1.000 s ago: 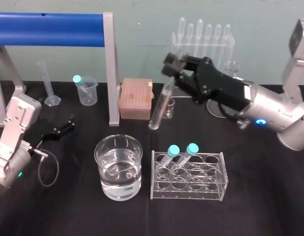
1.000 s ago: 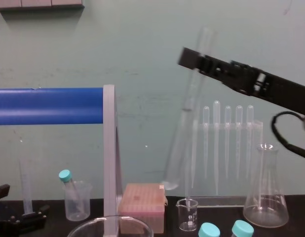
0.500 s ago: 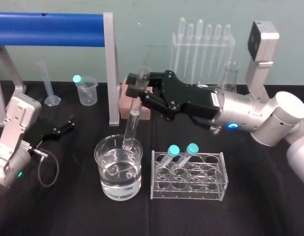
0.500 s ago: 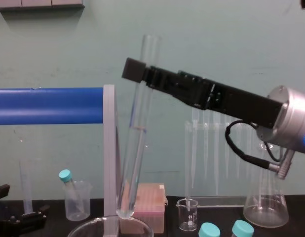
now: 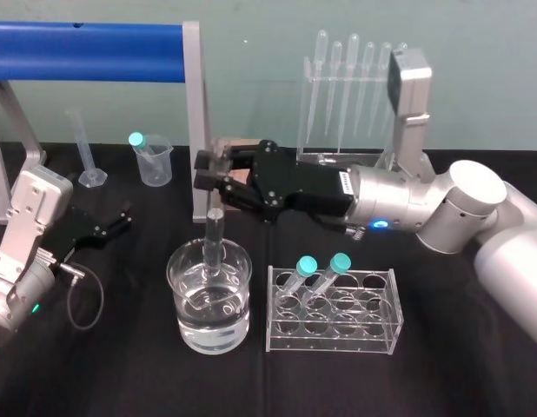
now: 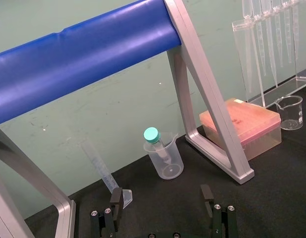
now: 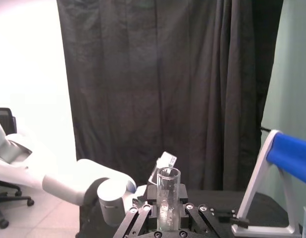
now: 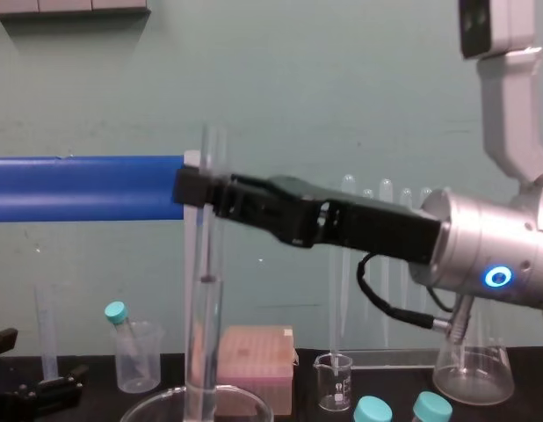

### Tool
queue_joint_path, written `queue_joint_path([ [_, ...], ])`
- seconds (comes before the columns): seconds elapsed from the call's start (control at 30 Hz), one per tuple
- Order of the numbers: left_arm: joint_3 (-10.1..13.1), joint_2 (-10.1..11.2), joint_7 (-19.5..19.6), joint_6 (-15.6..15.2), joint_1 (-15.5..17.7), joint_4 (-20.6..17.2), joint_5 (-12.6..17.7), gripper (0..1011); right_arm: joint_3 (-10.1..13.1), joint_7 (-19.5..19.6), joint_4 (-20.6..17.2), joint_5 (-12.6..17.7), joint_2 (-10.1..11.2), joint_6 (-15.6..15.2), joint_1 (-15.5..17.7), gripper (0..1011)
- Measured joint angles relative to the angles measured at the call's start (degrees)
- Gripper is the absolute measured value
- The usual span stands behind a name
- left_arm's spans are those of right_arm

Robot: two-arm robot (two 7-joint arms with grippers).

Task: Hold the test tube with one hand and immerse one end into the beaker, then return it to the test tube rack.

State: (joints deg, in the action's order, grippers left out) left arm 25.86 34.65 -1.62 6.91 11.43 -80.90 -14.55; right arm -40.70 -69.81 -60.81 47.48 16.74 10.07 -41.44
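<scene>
Where the test tube (image 5: 215, 241) stands: upright, with its lower end down inside the beaker (image 5: 187, 320), below the rim. In the chest view its open top rises above the gripper.
Right gripper (image 5: 212, 174): reaches in from the right and hangs above the beaker, fingers clamped on the tube's upper part.
Depth of dip: it is not clear whether the tube's tip meets the liquid.
Beaker: stands on the black table (image 5: 121, 373) at front centre, partly filled with clear liquid, just left of the test tube rack (image 5: 334, 334).
Test tube rack: clear plastic, with two teal-capped tubes (image 5: 306, 266) leaning in it.
Left gripper (image 6: 162, 208): parked low at the table's left, fingers spread apart and holding nothing, well apart from the beaker.
Behind: a blue bar (image 5: 86, 52) on a grey frame, a pink box (image 8: 251, 352), a pipette stand (image 5: 338, 69), and a plastic beaker (image 5: 154, 163) with a capped tube in it.
</scene>
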Motion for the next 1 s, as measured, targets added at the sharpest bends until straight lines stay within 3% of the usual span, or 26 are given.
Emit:
queue_joint_path([
  [0.47,0.0,0.0,0.0,0.0,0.0,0.0,0.0,1000,-2.4,-0.8,7.8,-3.0,-3.9,0.5,-2.6,226],
  [1.0,0.0,0.0,0.0,0.0,0.0,0.0,0.0,1000,-3.0,-1.0,10.7,-5.2,-4.8,-0.3,-3.2,226],
])
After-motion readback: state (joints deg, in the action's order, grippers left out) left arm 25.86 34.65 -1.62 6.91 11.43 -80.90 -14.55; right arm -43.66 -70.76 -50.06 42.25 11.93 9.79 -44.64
